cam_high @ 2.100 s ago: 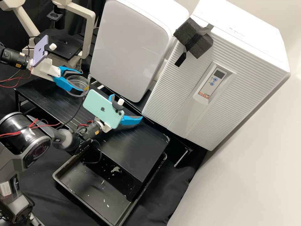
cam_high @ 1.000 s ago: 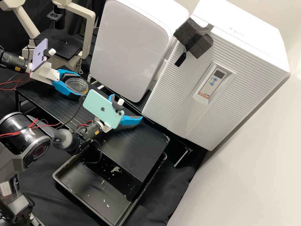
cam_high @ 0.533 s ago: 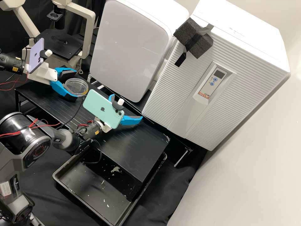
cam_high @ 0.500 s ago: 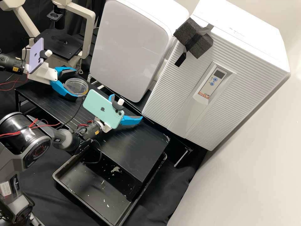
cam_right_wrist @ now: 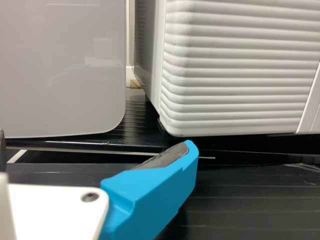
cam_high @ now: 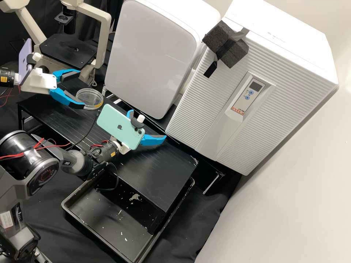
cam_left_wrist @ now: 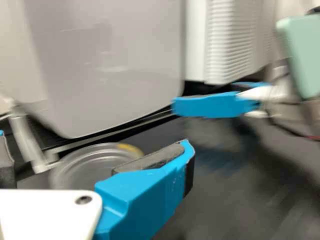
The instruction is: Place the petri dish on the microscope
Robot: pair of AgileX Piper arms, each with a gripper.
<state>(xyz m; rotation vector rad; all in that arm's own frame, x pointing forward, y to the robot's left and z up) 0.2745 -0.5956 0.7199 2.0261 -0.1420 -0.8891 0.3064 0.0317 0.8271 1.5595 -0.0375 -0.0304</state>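
Observation:
In the high view my left gripper (cam_high: 81,90), below the purple phone, is open, its fingertips at the near side of the clear petri dish (cam_high: 90,98). The dish lies flat on the black bench (cam_high: 120,160). Behind stands the microscope, with a bare black stage (cam_high: 67,50). In the left wrist view the left gripper (cam_left_wrist: 95,142) has its fingers wide apart, the dish (cam_left_wrist: 85,162) beyond them, partly hidden by one finger. My right gripper (cam_high: 147,125) is open over the bench beside the green phone; in the right wrist view the right gripper (cam_right_wrist: 95,140) holds nothing.
A white rounded cabinet (cam_high: 153,54) and a ribbed white unit (cam_high: 219,91) line the bench's back. A black tray (cam_high: 106,219) sits at the front below the bench. A dark cable (cam_high: 87,131) hangs between the arms.
The left gripper has let go of the petri dish and drawn back toward the high view's left. The dish has come down and now stays put. The right arm has kept still.

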